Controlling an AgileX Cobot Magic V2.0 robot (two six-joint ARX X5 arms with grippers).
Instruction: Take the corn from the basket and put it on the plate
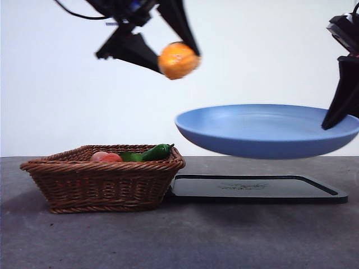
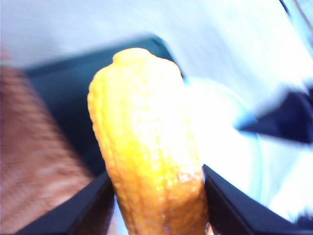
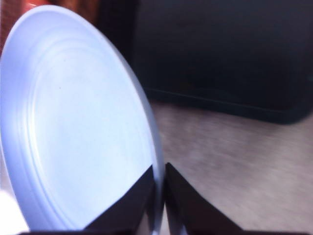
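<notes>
The orange-yellow corn (image 1: 178, 60) hangs high in the air, above the basket's right edge and just left of the plate's left rim. My left gripper (image 1: 168, 53) is shut on the corn (image 2: 146, 161), its jaws pressing both sides of the cob. The light-blue plate (image 1: 263, 130) floats level above the black tray, held at its right rim by my right gripper (image 1: 336, 120), which is shut on the plate's edge (image 3: 157, 196). The brown wicker basket (image 1: 104, 182) stands on the table at the left.
In the basket lie a pinkish-red fruit (image 1: 105, 157) and a green pepper (image 1: 155, 152). A flat black tray (image 1: 255, 188) lies on the grey table right of the basket, under the raised plate.
</notes>
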